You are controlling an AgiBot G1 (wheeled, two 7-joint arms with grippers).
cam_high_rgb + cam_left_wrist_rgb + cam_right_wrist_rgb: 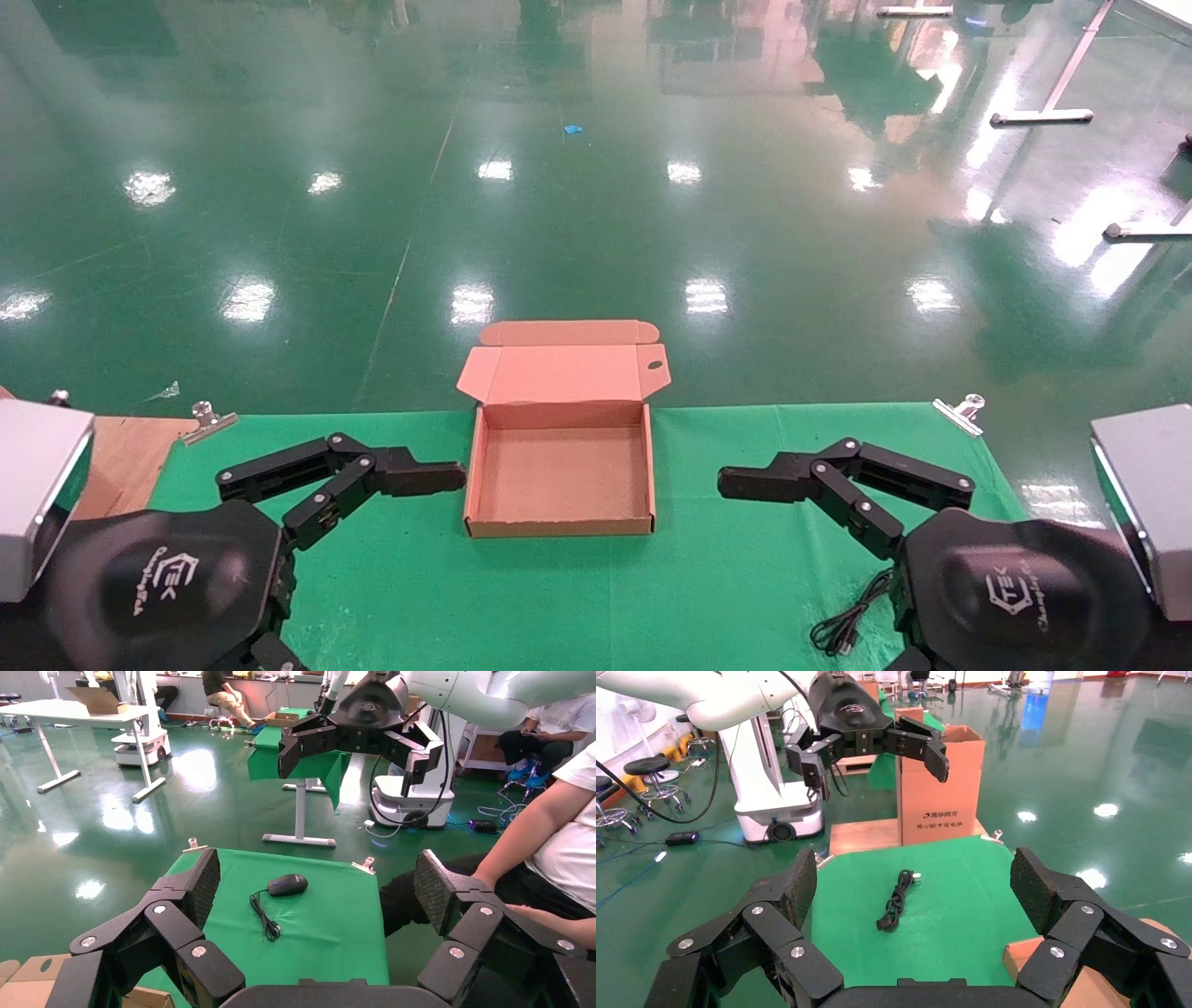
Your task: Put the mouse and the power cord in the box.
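The brown box [559, 471] lies open in the middle of the green cloth [708, 578], its lid folded back. My left gripper [447, 477] hovers open just left of the box and my right gripper [736, 483] open just right of it. Neither holds anything. In the left wrist view the black mouse [287, 884] rests on the cloth with its thin cable [263, 917] beside it, beyond the open left gripper [316, 881]. In the head view only that cable [843, 626] shows, by my right arm. The bundled power cord [897, 899] lies beyond the open right gripper [912, 881].
Metal clips [209, 417] [964, 410] pin the cloth's far corners. A wooden board [121, 457] lies at the table's left end, with a tall cardboard carton [940, 790] on it. A seated person [555, 832] is close to the table's right end.
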